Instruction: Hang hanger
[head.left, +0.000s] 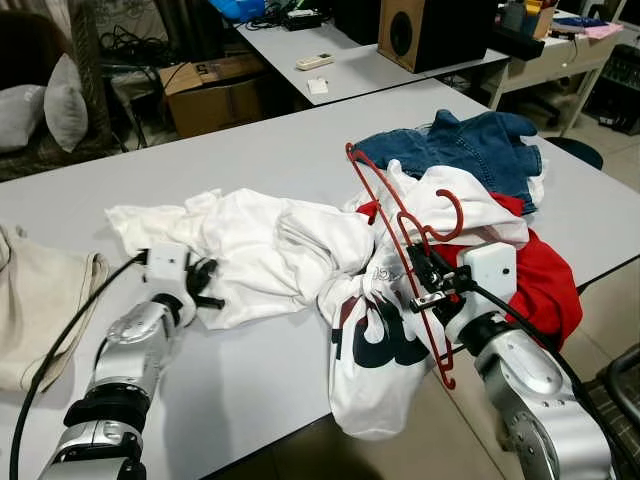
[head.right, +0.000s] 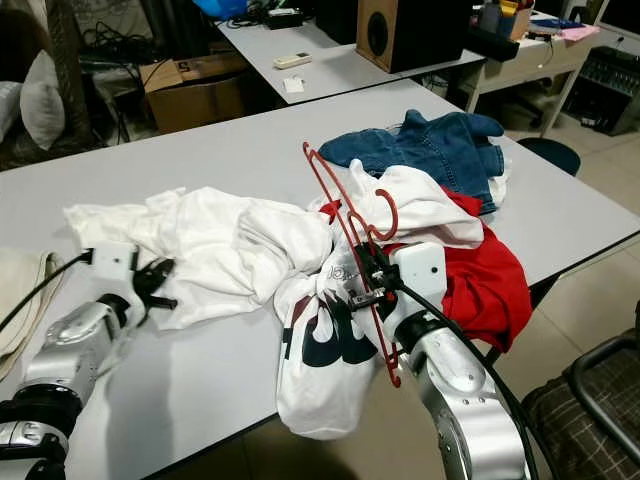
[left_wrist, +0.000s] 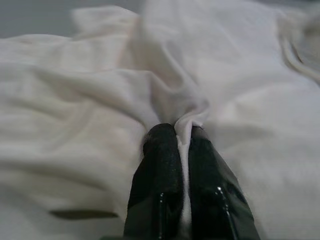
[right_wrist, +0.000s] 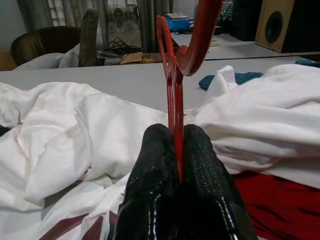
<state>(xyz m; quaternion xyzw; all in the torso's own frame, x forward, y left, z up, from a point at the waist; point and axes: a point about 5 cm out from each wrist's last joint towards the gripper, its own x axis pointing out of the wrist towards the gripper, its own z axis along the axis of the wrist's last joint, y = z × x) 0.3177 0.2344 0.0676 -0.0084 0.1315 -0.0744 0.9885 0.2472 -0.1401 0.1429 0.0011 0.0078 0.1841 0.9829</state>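
Note:
A red plastic hanger (head.left: 392, 215) stands tilted over the clothes pile in the middle of the grey table (head.left: 280, 140). My right gripper (head.left: 424, 272) is shut on the hanger's neck just below the hook (right_wrist: 200, 30), its fingers (right_wrist: 197, 150) pressed on the red bar. A white T-shirt (head.left: 260, 250) lies spread on the table. My left gripper (head.left: 205, 283) is shut on a fold of the white shirt (left_wrist: 185, 125) at its left edge. A white shirt with dark lettering (head.left: 375, 350) hangs over the table's front edge under the hanger.
A blue denim garment (head.left: 470, 145) and a red garment (head.left: 545, 280) lie behind and right of the hanger. A beige cloth (head.left: 40, 300) lies at the table's left. A second table with a speaker (head.left: 425, 30) stands behind; a chair (head.right: 600, 400) is at right.

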